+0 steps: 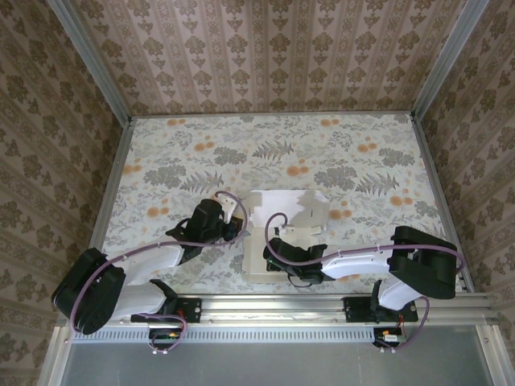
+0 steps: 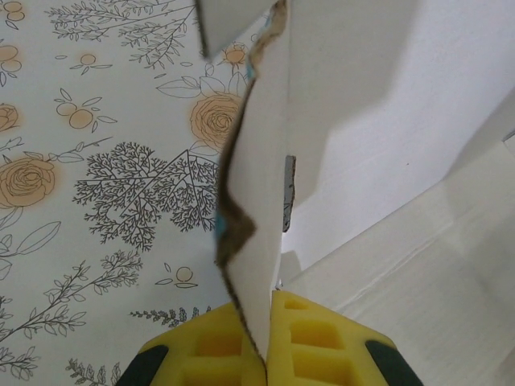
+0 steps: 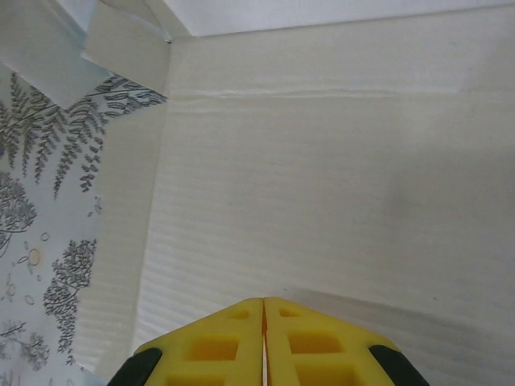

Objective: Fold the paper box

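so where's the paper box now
In the top view the paper box lies white face up on the table, centred by its near edge; the left gripper pinches its left flap.

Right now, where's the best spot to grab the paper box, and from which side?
Probably the raised flap on the left edge of the paper box, coming from the left, where the left gripper is shut on it. It stands up thin, with both faces free to pinch; the middle panel lies flat, offering no edge.
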